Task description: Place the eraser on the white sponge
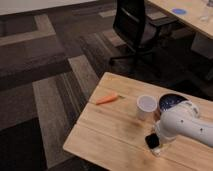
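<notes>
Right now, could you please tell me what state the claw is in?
Claw: well above the table's near edge; whether it grips the eraser cannot be told.

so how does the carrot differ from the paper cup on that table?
The carrot is orange, slim and lies flat near the table's far left edge; the paper cup is white, wider and stands upright, mouth up. The cup sits nearer the gripper, which is well above the near edge. Both rest on the wooden table.
</notes>
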Tool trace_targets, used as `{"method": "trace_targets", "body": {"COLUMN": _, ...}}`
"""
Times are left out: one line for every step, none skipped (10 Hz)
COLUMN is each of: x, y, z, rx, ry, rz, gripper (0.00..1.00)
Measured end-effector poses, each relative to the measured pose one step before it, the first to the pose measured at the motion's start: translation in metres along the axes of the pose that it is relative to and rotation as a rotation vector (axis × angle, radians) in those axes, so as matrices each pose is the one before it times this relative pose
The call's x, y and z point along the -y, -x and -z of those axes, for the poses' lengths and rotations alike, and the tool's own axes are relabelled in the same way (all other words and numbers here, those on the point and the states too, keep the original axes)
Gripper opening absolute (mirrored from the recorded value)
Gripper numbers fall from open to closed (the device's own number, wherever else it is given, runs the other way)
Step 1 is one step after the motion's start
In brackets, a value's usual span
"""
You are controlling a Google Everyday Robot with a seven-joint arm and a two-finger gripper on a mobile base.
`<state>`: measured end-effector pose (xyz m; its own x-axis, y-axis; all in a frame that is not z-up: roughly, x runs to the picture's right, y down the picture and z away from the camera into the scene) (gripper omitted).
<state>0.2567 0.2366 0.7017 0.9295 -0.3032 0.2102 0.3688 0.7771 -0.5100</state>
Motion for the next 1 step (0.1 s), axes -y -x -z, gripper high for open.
{"method": "trace_targets", "body": {"x": 0.00000, "y": -0.00002, "z": 0.00002, "rx": -0.00004, "ry": -0.00004, "rz": -0.00002, "gripper": 0.80}}
